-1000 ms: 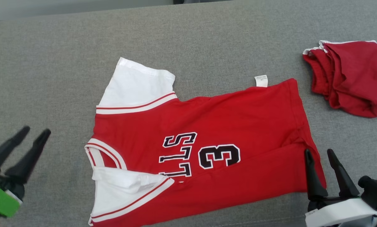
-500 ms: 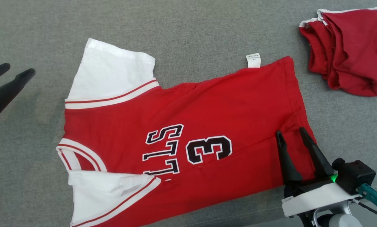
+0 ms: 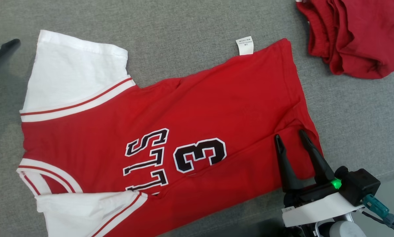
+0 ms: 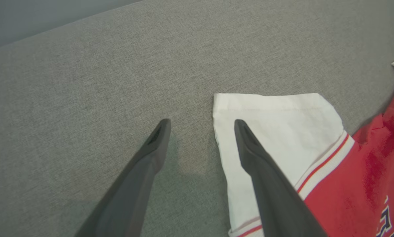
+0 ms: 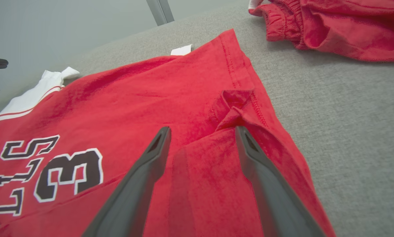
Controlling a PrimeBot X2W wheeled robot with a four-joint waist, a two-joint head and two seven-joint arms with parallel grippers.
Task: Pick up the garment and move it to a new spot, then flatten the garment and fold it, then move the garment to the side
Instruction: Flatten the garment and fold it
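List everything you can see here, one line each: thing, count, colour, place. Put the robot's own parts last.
jersey: 1, red with white sleeves and black lettering, spread across the middle of the table
label: 1, white, sticking out from the jersey's far edge
shorts: 1 pair, it seems, dark red, crumpled at the table's far right, apart from the jersey
table: 1, covered in grey cloth, under everything
left gripper: 1, dark fingers, open, at the outer edge of the jersey's far white sleeve
right gripper: 1, dark fingers, open, over the jersey's hem beside a small fold
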